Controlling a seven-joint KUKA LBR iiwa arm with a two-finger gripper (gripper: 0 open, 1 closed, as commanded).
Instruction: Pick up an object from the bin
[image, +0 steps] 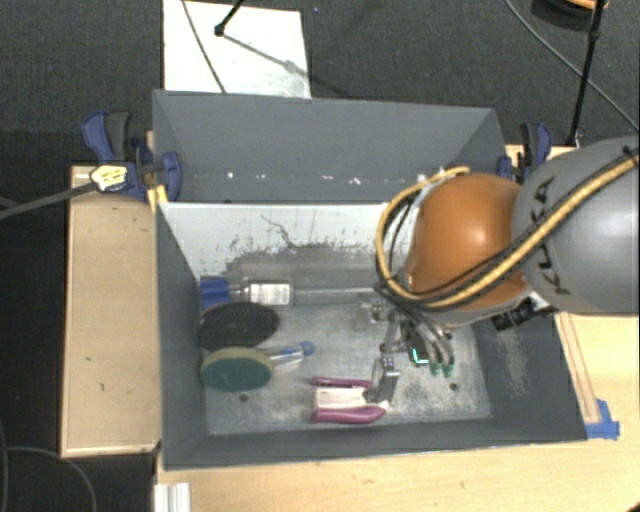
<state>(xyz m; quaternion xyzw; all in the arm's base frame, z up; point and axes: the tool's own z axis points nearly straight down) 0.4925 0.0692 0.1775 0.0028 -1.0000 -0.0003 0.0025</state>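
— Where is the gripper (392, 368) just now?
— Low in the bin (320, 140), a bit right of the middle, hanging under the orange cover (460, 235) on the wrist. The arm comes in from the right, and that cover and the looped cables hide most of it from where I stand. I cannot tell whether it is released or clenched.
— What lies nearest to it?
— A purple and white item (346, 406), flat and longish, on the floor along the front wall. The gripper's tip is just beside its right end, though whether it touches I cannot say. A thin purple strip (338, 382) lies just behind the item and runs the same way.
— And the other things?
— All on the left side, well apart from the gripper. A clear bottle (262, 293) with a blue cap lies on its side toward the back; a black disc (238, 323) sits just in front of it; a green disc (236, 372) is in front of that, close against the black one, with a pale blue handle (290, 353) pointing right. The floor near the back wall is scuffed white.
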